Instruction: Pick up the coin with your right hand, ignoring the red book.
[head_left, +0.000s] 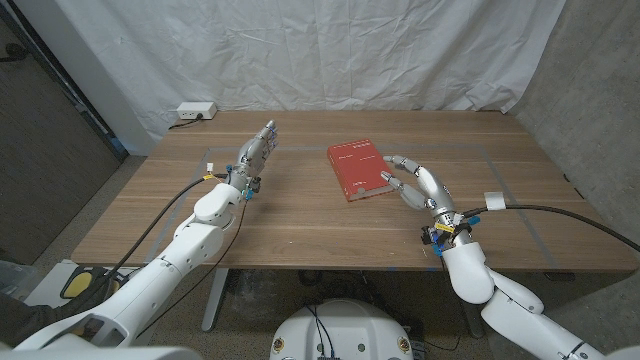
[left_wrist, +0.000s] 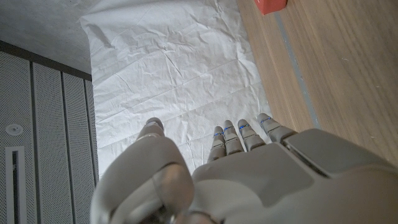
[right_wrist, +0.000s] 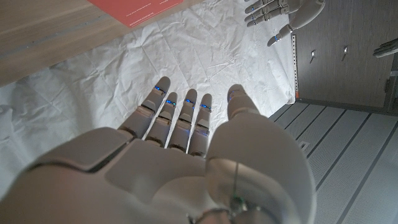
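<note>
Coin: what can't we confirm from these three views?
- Coin: it shows on the red book's near edge in the head view; too small to make out its markings.
- Red book: its near right corner is covered by that hand's fingers; contact unclear.
- Wrist views: book cut off by the frame edge.

Red book (head_left: 360, 170) just beside right hand (head_left: 415, 182).

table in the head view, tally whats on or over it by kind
red book: 1
robot hands, left hand and right hand: 2
white box with a cable at the far edge: 1
coin: 1
total: 5
</note>
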